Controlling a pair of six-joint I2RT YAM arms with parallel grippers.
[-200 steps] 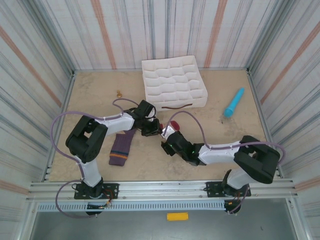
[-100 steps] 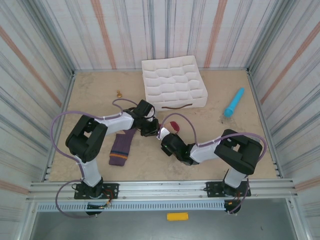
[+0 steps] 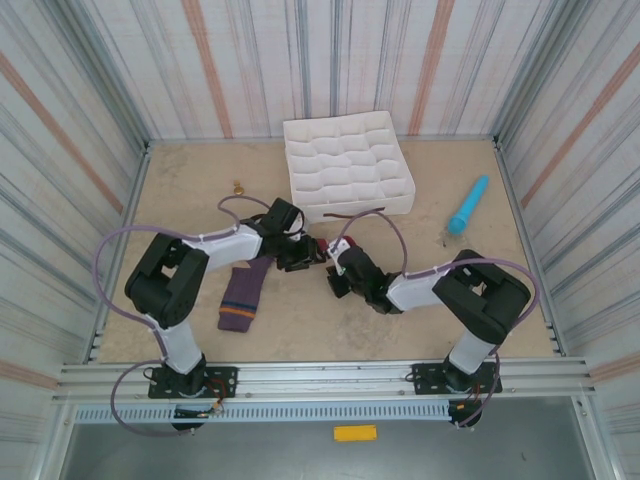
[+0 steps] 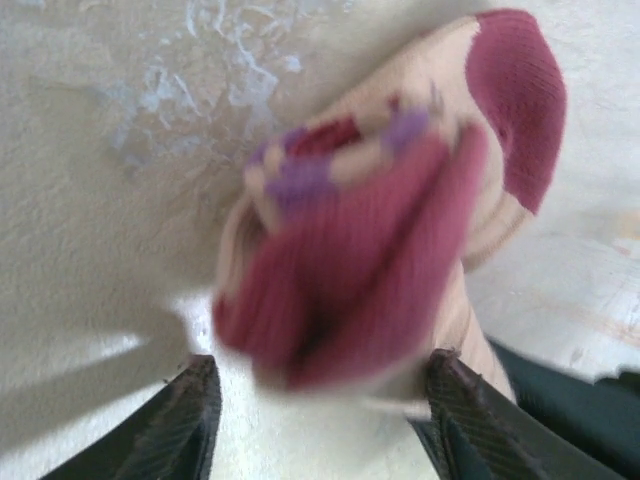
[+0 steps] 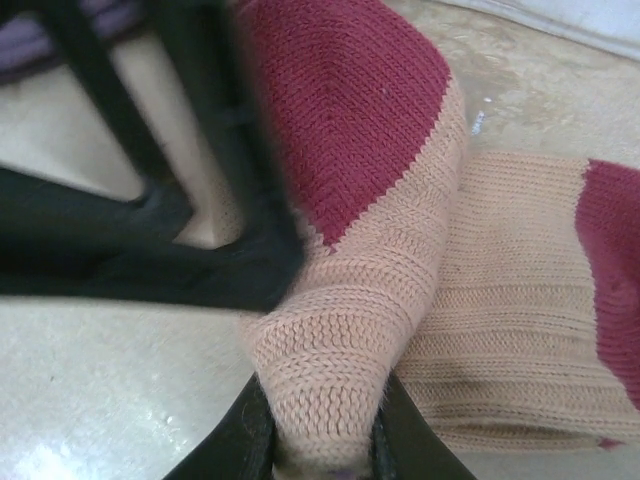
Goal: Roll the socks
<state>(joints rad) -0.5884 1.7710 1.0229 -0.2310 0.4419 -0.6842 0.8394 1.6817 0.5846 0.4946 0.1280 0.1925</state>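
Count: two socks, two grippers, one white tray (image 3: 345,165), one turquoise stick (image 3: 468,204) and one small orange item (image 3: 238,186).

Purple sock (image 3: 243,292): lies flat on the table (image 3: 500,290), in front of the tray and off to its left, apart from both grippers.

Beige sock (image 5: 350,330): just in front of the tray's near edge, between the two grippers, partly bunched up.

Stick: right of the tray, well apart from it. Orange item: left of the tray.

Left gripper (image 4: 320,365): fingers spread wide, one on each side of the bunched dark red end. Whether they touch the fabric cannot be told.

Right gripper (image 5: 320,445): fingers closed on a fold of the beige sock, pinching it.

Differences between views: the overhead view gives the tray, stick, orange item and purple sock, but the grippers largely cover the beige sock there. The left wrist view shows the dark red bunch with small purple marks, blurred. The right wrist view shows the pinch itself, a ribbed beige length lying flat behind it, and the left gripper's black fingers beside the dark red patch.
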